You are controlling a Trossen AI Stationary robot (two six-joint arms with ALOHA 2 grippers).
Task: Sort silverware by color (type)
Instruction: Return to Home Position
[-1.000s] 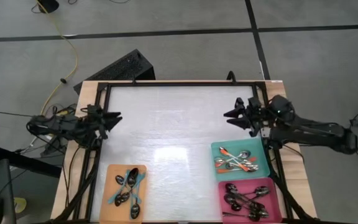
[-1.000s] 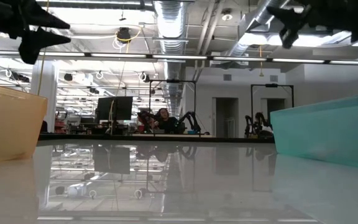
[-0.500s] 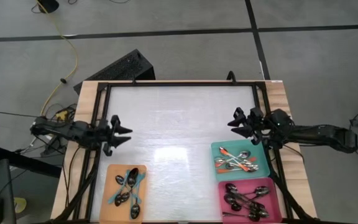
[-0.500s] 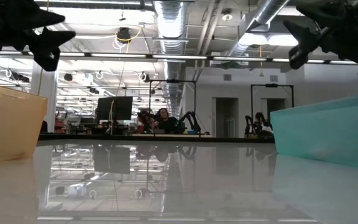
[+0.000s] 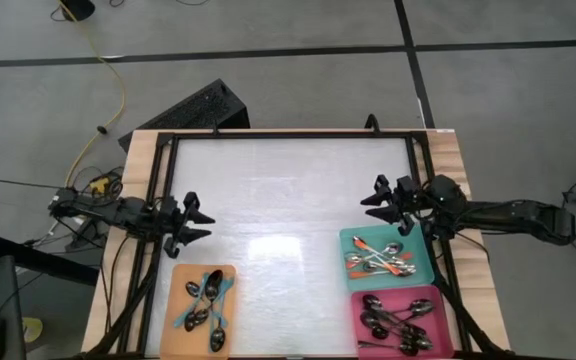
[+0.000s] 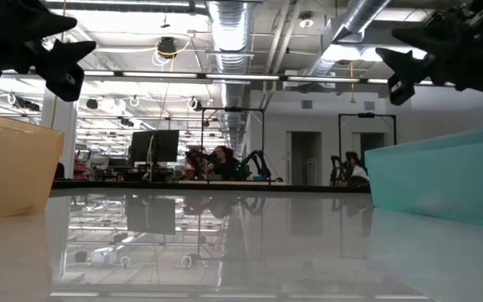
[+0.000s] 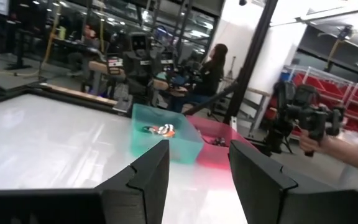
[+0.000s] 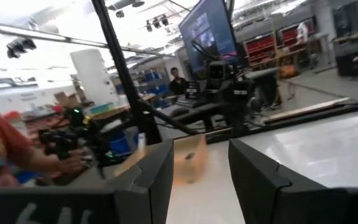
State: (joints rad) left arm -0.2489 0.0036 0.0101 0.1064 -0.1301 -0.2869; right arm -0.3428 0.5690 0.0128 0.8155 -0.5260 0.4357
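Observation:
The silverware lies sorted in three trays at the table's near side. Teal-handled spoons (image 5: 206, 300) lie in the orange tray (image 5: 180, 335) at near left. Orange-handled spoons (image 5: 376, 259) lie in the teal tray (image 5: 420, 268), and dark metal spoons (image 5: 396, 320) in the pink tray (image 5: 441, 340), both at near right. My left gripper (image 5: 200, 220) hovers open by the table's left edge, beyond the orange tray. My right gripper (image 5: 370, 196) hovers open by the right edge, just beyond the teal tray. Neither holds anything.
A black frame (image 5: 288, 136) runs around the white tabletop, whose middle (image 5: 278, 200) is bare. In the wrist views, a person's hands hold controllers beyond the table (image 7: 312, 121) (image 8: 73, 140). People and other robot arms show in the room behind (image 6: 220, 161).
Both arms have sunk lower over the table's sides. My left gripper has gone toward the near edge and a little inward, turning as it went, and now stands just beyond the orange tray. My right gripper has dropped and shifted slightly toward the teal tray. The spoons have stayed put.

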